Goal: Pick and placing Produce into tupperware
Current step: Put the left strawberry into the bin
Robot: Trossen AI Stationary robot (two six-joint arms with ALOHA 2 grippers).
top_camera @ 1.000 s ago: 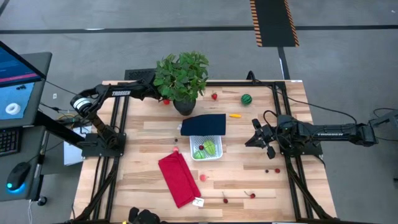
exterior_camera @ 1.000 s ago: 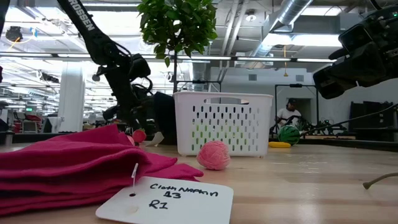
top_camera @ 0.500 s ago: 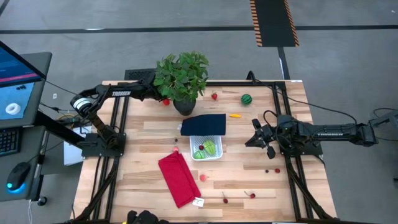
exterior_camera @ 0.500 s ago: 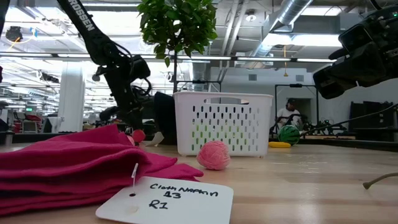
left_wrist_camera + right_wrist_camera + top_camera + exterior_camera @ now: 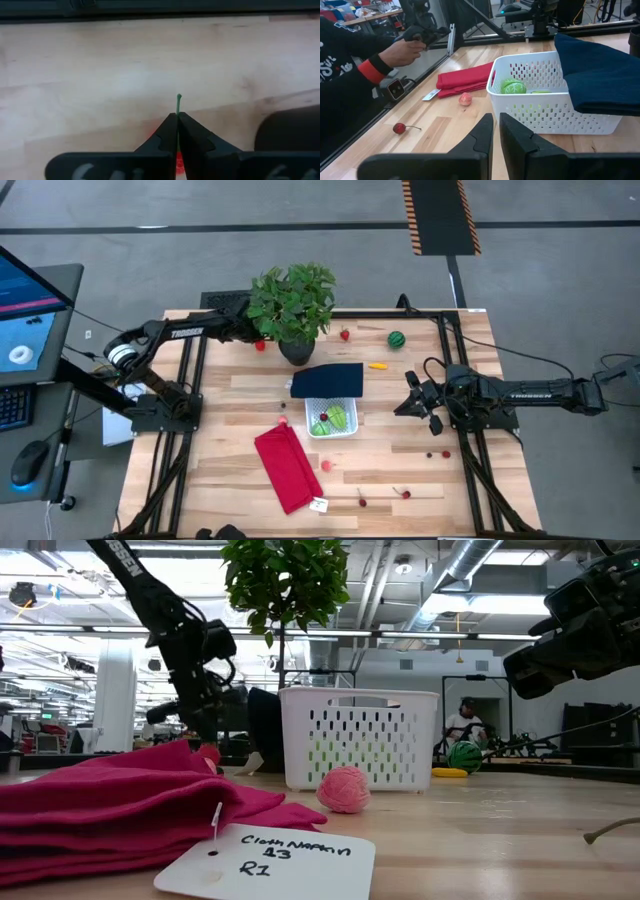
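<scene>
Near the worktop's far edge, beside the potted plant (image 5: 292, 308), the left gripper (image 5: 258, 341) is clenched on a red strawberry (image 5: 178, 161), green stem (image 5: 178, 104) poking out between its fingers. White basket (image 5: 333, 420) sits mid-worktop, holding green produce (image 5: 513, 87), with a navy cloth (image 5: 327, 380) draped over its far side. Red napkin (image 5: 288, 466) lies just beside it toward the near edge. Right gripper (image 5: 410, 405) waits by the right edge, fingers nearly together, grasping nothing.
</scene>
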